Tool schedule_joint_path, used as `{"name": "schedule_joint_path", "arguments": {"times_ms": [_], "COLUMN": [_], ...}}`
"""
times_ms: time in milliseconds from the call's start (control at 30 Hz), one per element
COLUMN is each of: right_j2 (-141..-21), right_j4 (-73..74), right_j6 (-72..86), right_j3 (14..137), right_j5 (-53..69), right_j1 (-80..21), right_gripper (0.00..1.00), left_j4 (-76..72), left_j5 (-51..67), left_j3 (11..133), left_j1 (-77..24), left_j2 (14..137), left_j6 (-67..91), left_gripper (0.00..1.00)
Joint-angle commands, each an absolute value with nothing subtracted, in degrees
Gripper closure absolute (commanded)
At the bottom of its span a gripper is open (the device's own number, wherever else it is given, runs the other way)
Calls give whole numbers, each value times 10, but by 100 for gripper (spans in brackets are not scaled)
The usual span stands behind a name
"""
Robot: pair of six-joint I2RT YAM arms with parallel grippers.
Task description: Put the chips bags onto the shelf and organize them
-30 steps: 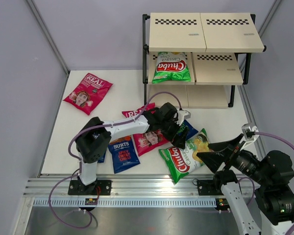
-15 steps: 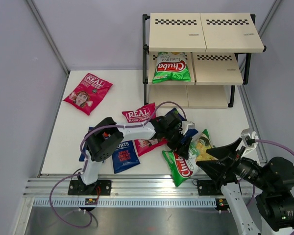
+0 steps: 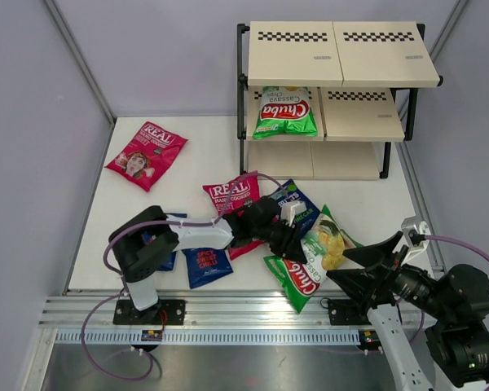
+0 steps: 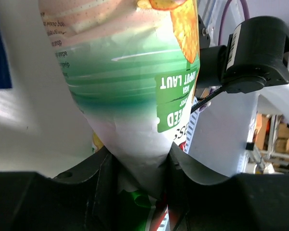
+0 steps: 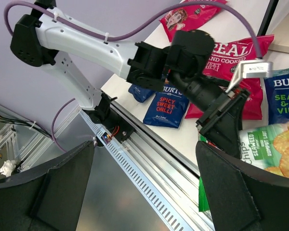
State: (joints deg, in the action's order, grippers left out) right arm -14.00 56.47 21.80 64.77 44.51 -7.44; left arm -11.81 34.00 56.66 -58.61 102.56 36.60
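Observation:
A green-and-white Chuba chips bag lies near the table's front edge. My left gripper is shut on its left end. In the left wrist view the bag narrows into a pinch in my left gripper. My right gripper hovers open just right of this bag, with nothing in it. Another Chuba bag lies on the middle board of the shelf. On the table lie two pink REAL bags and blue BURTS bags.
My left arm stretches low across the bags in the middle of the table, partly covering a BURTS bag. A metal rail runs along the front edge. Grey walls enclose the left and right sides.
My left gripper has swung toward the front edge and gone from open to shut on the Chuba bag's end, uncovering more of a blue BURTS bag. The right gripper has barely moved.

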Motion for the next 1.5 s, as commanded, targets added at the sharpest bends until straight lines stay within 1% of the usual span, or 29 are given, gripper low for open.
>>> {"name": "schedule_joint_path", "arguments": {"times_ms": [0,167,200,267,300,367,400,500,533,567,600,633,667,700,733,833,867,900,1000,1133,1167,1333,1467], "right_j2": [-140,-140,-140,-136,-134,-127,-126,-113,-107,-95,-88,-77,-74,-70,-69,-77,-83,-90,-133,-175,-175,-169,-174], "right_j4": [554,544,541,527,520,498,491,442,400,372,337,243,182,120,36,-38,-49,-94,-161,-209,-219,-319,-302], "right_j6": [224,246,259,276,295,320,349,402,417,433,474,502,532,594,619,650,657,666,681,674,677,706,691], "right_j3": [642,624,620,606,600,577,567,523,498,484,468,427,404,381,349,322,317,303,287,267,264,250,265], "right_j5": [438,378,367,329,309,294,293,328,344,365,413,442,470,494,510,503,499,503,508,503,498,479,458], "right_j1": [-72,-72,-72,-72,-72,-73,-72,-72,-72,-72,-72,-72,-72,-72,-72,-72,-73,-72,-72,-72,-72,-72,-72], "right_gripper": [6,6,6,6,6,6,6,7,7,7,6,6,6,6,6,6,6,6,6,7,7,5,5], "left_j4": [-237,-266,-259,-250,-238,-222,-199,-158,-149,-142,-131,-129,-135,-143,-153,-214,-256,-274,-344,-431,-465,-525,-589], "left_j5": [291,217,206,165,153,113,98,34,17,-16,-31,-53,-58,-68,-76,-112,-118,-124,-139,-160,-166,-220,-262], "left_j3": [513,447,440,421,416,406,403,400,399,401,403,404,406,411,412,404,399,398,400,401,401,411,428], "left_j1": [-585,-584,-584,-584,-582,-581,-580,-579,-579,-579,-579,-579,-580,-580,-580,-579,-580,-580,-581,-588,-595,-630,-678], "left_j2": [966,874,837,801,760,717,675,606,565,549,533,512,504,497,492,475,474,475,489,522,529,580,624], "left_j6": [422,451,453,457,460,466,468,483,493,499,504,513,516,519,529,554,560,564,584,609,611,618,606], "left_gripper": [71,76,76,77,77,77,76,75,75,75,75,77,78,79,79,78,78,78,78,78,78,78,78]}}
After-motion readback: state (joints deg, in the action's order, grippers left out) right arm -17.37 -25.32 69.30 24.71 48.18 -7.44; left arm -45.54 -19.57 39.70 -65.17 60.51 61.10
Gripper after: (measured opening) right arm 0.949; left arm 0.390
